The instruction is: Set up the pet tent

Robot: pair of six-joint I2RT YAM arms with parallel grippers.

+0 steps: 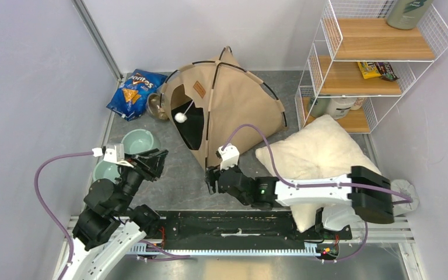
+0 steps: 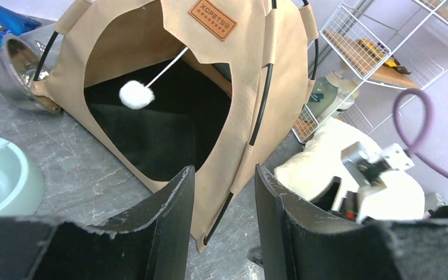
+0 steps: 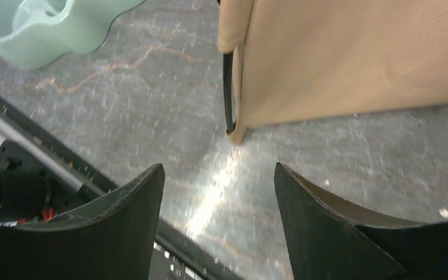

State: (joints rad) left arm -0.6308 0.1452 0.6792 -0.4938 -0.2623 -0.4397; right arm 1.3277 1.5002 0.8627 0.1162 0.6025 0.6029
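Note:
The pet tent (image 1: 233, 96) stands upright on the grey floor, tan canvas with black poles (image 2: 262, 105), a brown label (image 2: 212, 19) and a white pom-pom (image 2: 136, 94) hanging in its arched doorway. My left gripper (image 1: 154, 160) hovers left of the tent's front corner, open, with nothing between its fingers (image 2: 224, 175). My right gripper (image 1: 212, 178) sits just in front of that near corner, open and empty (image 3: 219, 169). In the right wrist view the corner's pole end (image 3: 228, 93) sits in its fabric pocket on the tent (image 3: 350, 58).
A fluffy white pillow (image 1: 321, 154) lies right of the tent, partly under my right arm. Two green bowls (image 1: 140, 142) sit by my left arm. A metal bowl (image 1: 156, 107) and a blue chips bag (image 1: 131, 93) lie behind the tent's left side. A wire shelf rack (image 1: 373, 58) stands back right.

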